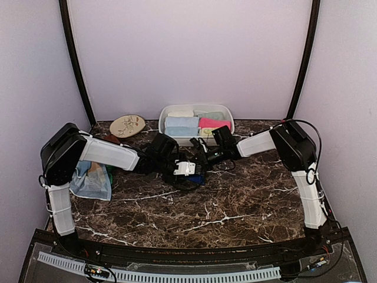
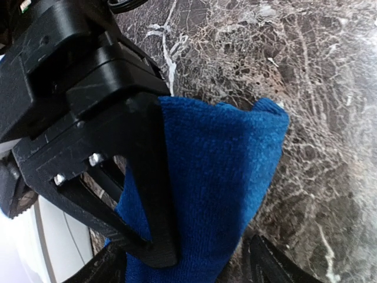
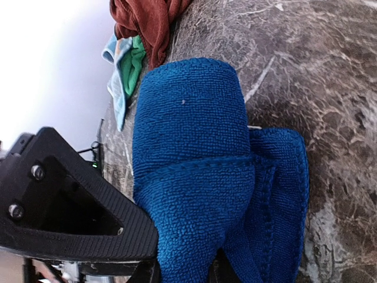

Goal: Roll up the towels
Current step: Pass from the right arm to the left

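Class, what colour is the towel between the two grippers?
Royal blue towel; right wrist view shows it best.

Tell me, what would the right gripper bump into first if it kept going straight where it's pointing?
The royal blue towel: it lies directly in front of the right gripper, gripped between its two fingers. Farther along that line sits the rust-brown towel, though depth is hard to judge.

Blue towel (image 3: 194, 177) partly off-frame below

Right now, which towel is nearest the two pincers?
The royal blue towel, alone at centre; other towels sit in the white tub or a heap far left.
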Available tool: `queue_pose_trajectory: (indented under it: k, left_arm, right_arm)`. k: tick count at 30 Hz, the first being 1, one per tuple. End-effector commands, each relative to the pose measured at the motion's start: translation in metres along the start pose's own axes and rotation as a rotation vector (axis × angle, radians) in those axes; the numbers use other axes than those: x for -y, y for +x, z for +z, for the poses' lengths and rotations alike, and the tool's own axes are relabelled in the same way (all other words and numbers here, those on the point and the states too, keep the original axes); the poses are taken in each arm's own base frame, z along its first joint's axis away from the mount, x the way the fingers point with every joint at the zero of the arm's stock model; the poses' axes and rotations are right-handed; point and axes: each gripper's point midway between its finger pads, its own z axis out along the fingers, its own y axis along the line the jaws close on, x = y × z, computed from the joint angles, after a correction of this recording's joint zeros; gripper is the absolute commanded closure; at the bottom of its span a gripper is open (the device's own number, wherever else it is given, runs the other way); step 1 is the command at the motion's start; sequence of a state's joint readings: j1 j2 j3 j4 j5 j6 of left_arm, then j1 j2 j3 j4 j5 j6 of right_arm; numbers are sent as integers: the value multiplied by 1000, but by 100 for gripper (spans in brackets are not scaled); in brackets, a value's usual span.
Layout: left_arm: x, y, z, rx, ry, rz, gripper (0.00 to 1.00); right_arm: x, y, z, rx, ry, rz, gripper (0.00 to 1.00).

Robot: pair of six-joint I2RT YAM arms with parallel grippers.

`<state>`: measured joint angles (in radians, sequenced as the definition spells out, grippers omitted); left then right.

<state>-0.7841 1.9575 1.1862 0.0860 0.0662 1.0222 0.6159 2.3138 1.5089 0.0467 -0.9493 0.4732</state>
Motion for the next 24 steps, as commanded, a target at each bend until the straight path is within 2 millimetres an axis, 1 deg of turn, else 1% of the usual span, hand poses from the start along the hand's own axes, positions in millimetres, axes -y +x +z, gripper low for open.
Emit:
queue_pose_trajectory:
  k: [1, 5, 7, 8, 12, 15, 16, 18, 20, 21, 22, 23, 24]
  left_arm:
    - [2, 18, 14, -66, -72, 74, 26]
    - [7, 27, 19, -90, -89, 123, 26]
    - [3, 29, 20, -96, -126, 146, 27]
    - [-1, 30, 19, -101, -158, 155, 27]
    - [-29, 26, 13, -117, -291, 187, 32]
    - [-42, 25, 10, -127, -354, 219, 36]
    - [-46, 25, 8, -133, -368, 223, 39]
    - [-52, 25, 5, -147, -391, 229, 46]
    - [-57, 25, 0, -157, -412, 239, 56]
    - [-61, 25, -4, -164, -427, 244, 65]
    - [-64, 25, -8, -172, -442, 252, 76]
    - [-70, 24, -14, -178, -465, 260, 95]
    - [-76, 24, -20, -185, -485, 258, 100]
  right_arm:
    - [8, 41, 17, -86, -109, 230, 93]
    - [-13, 31, 13, -73, -201, 242, 94]
    - [-27, 26, 9, -59, -246, 233, 96]
    - [-35, 24, 8, -59, -266, 224, 96]
    - [-49, 25, 6, -68, -286, 216, 97]
    - [-66, 26, 7, -76, -327, 205, 98]
    - [-70, 27, 7, -83, -337, 207, 99]
    - [-77, 28, 9, -93, -344, 204, 99]
    - [-82, 29, 9, -101, -348, 198, 98]
    - [-85, 28, 8, -101, -348, 195, 96]
    - [-86, 28, 7, -102, -346, 184, 92]
    - [-90, 26, 4, -97, -342, 169, 88]
    - [-92, 22, 0, -85, -331, 149, 84]
